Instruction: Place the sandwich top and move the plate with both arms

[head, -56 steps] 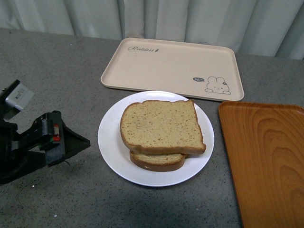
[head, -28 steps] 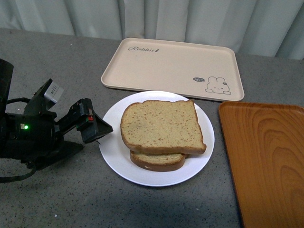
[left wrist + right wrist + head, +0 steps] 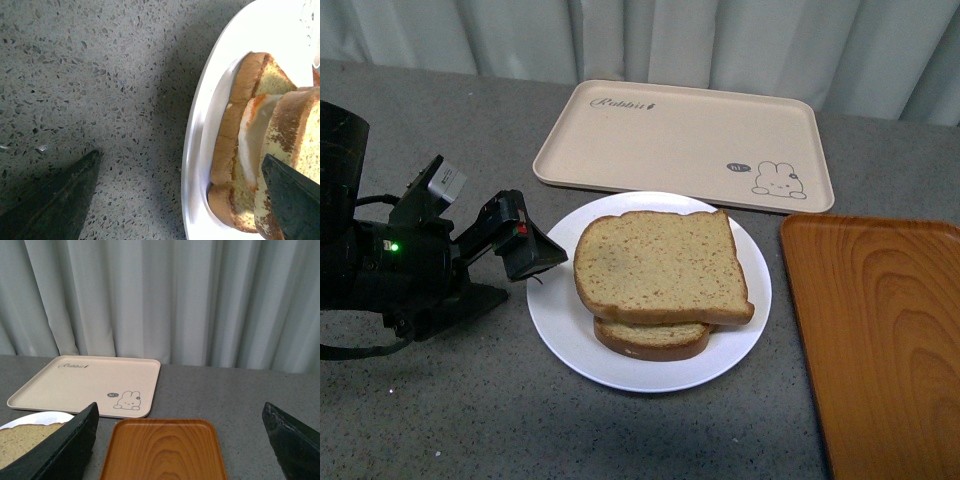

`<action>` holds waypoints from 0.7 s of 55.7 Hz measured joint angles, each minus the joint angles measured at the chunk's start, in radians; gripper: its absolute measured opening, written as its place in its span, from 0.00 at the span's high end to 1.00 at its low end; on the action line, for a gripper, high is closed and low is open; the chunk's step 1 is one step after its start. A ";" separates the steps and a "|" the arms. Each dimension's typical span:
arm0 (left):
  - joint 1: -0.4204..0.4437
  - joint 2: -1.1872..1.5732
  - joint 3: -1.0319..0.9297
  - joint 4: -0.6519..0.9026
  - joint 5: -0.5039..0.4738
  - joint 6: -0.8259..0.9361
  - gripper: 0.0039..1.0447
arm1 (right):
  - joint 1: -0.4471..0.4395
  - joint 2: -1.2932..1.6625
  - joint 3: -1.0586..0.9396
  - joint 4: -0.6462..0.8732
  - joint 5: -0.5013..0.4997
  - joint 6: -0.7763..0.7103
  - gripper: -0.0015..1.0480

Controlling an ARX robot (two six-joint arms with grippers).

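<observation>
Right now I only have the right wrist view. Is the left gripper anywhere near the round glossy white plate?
Observer: Yes. In the front view the left gripper is open at the left rim of the round glossy white plate, with one jaw over the plate.
Operator: Is the sandwich top on?
Observer: Yes. The flat tan speckled bread slice lies on a thicker slice with a dark brown crust, on the plate.
Operator: Anything between them?
Observer: The left wrist view shows a pale layer with an orange edge between the slices.
</observation>
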 joint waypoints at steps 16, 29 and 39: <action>0.000 0.020 0.002 -0.014 -0.005 0.016 0.46 | 0.000 0.000 0.000 0.000 0.000 0.000 0.09; -0.009 0.019 0.007 -0.015 0.005 0.014 0.40 | 0.000 0.000 0.000 0.000 0.000 0.000 0.09; -0.016 0.033 0.007 -0.017 0.037 -0.014 0.69 | 0.000 0.000 0.000 0.000 0.000 0.000 0.09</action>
